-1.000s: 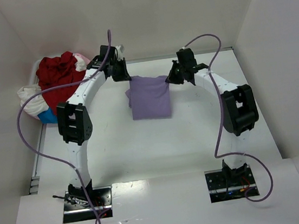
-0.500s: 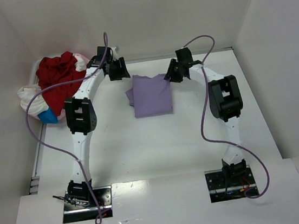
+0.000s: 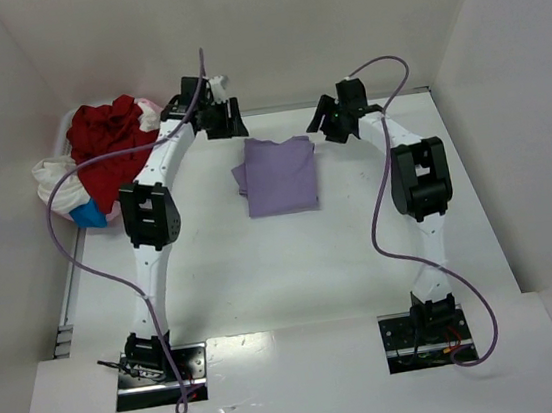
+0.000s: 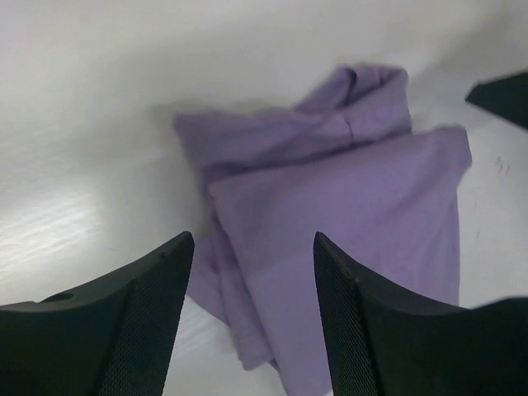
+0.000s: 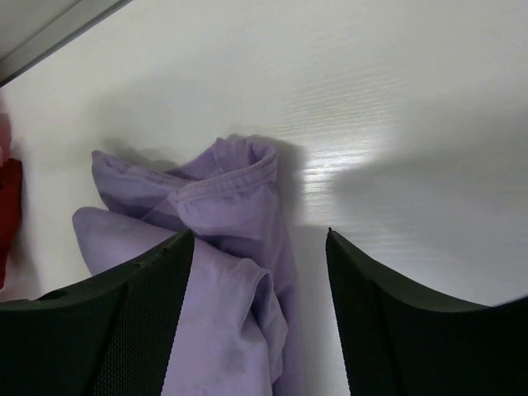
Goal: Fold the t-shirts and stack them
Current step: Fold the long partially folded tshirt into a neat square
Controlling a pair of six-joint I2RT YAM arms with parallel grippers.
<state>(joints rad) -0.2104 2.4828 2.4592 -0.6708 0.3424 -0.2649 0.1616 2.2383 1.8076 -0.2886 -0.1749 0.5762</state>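
The lavender t-shirt (image 3: pixel 277 174) lies folded into a rough rectangle on the white table, just past its middle. My left gripper (image 3: pixel 223 122) hovers beyond the shirt's far left corner, my right gripper (image 3: pixel 331 124) beyond its far right corner. Both are open and hold nothing. In the left wrist view the left gripper (image 4: pixel 252 239) frames the lavender t-shirt (image 4: pixel 346 190) below it. In the right wrist view the right gripper (image 5: pixel 259 233) stands over the lavender t-shirt's (image 5: pixel 223 206) bunched collar end. The red t-shirt (image 3: pixel 107 142), white t-shirt (image 3: pixel 57 183) and pale pink t-shirt (image 3: pixel 151 106) lie heaped at the far left.
White walls close in the table at the back and on both sides. A blue item (image 3: pixel 86 215) peeks out under the heap. A sliver of red cloth (image 5: pixel 7 206) shows at the left edge of the right wrist view. Purple cables loop from both arms.
Both grippers were shut on the lavender t-shirt's far corners and have let go. The shirt has settled flat, and both grippers have opened and drawn back toward the far wall.
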